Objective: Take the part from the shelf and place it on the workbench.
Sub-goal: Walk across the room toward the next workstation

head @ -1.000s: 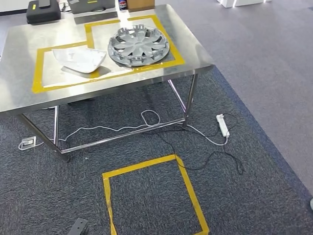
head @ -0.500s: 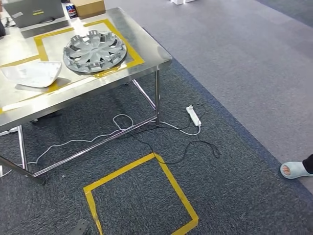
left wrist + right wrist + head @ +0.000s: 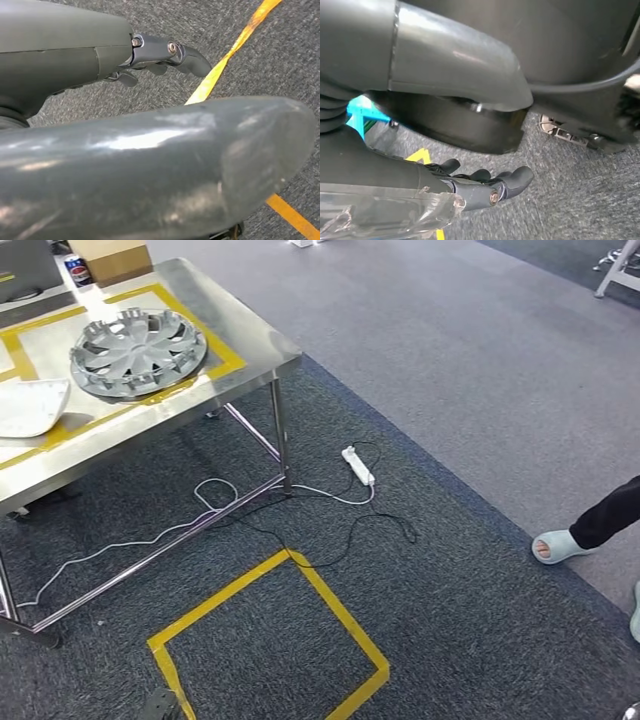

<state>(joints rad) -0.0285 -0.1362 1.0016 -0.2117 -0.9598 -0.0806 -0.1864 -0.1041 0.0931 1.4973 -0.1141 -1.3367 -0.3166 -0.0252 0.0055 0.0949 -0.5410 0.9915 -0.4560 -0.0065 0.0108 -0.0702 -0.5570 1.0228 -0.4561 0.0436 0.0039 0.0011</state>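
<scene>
Both hanging over the carpet holding nothing: left hand (image 3: pixel 162 55) and right hand (image 3: pixel 486 185), fingers loosely apart. Hubcap (image 3: pixel 138 350) sitting on the steel tabletop (image 3: pixel 256 340), beside a white panel (image 3: pixel 30 405).

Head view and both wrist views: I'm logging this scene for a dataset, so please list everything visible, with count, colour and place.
Workbench: one, bare steel, upper left, yellow tape outlines on its top.
Wheel cover: one, silver, on the workbench inside a taped outline.
White part: one, white, on the workbench left of the wheel cover, cut by the picture edge.
Cardboard box: one, brown, at the far end of the workbench.
Can: one, blue, beside the cardboard box.
Power strip: one, white, on the carpet by the workbench leg, cables trailing.
Tape square: one, yellow, on the dark carpet.
Person's foot: one, pale slipper, right edge.
Left hand: grey, hanging over the carpet, holding nothing.
Right hand: grey, fingers apart, holding nothing.
</scene>
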